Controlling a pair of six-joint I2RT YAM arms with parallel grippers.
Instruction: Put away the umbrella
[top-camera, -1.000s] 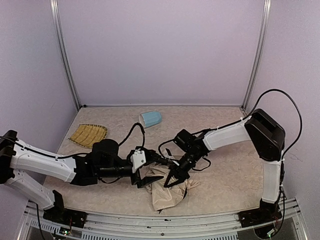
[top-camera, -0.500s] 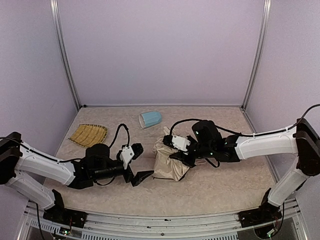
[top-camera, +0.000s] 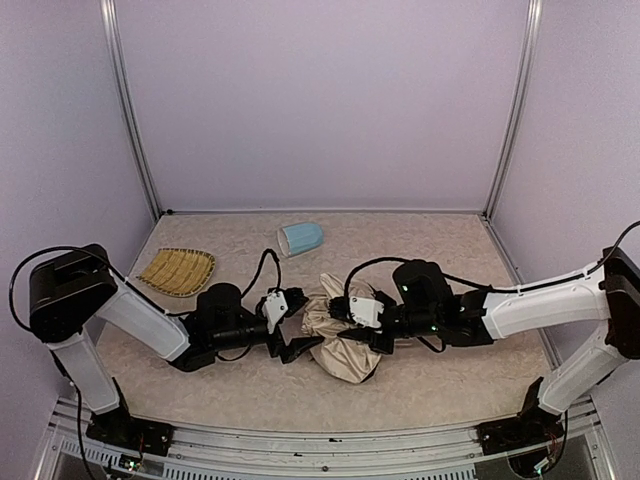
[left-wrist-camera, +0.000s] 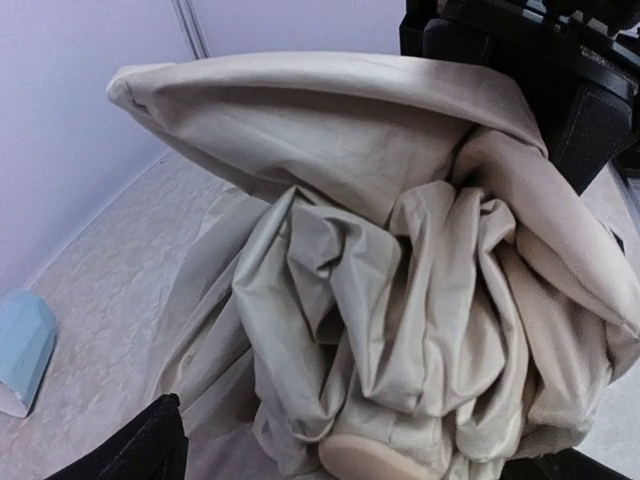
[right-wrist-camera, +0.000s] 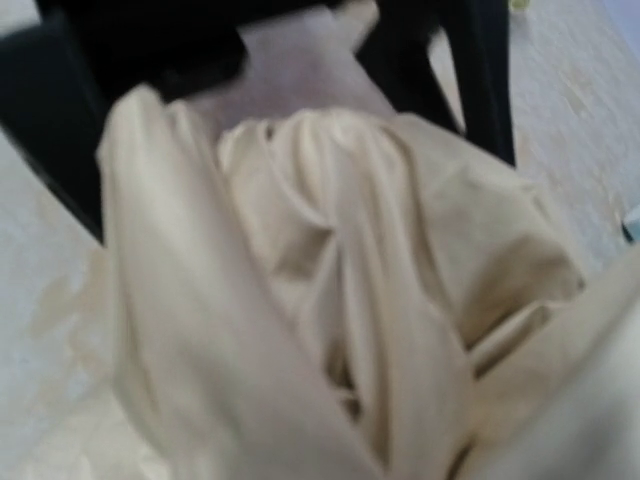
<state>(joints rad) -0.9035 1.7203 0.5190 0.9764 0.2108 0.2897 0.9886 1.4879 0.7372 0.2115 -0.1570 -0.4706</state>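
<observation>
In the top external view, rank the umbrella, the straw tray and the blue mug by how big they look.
1. umbrella: the largest patch, though it also lies nearest the camera.
2. straw tray: somewhat smaller, flat and wide.
3. blue mug: clearly the smallest, lying farthest back.

The umbrella (top-camera: 342, 352) lies between the left tool (top-camera: 301, 322) and right tool (top-camera: 352, 328), mug (top-camera: 300, 238) behind.

text: none legible | labels: none | numbers: none
</observation>
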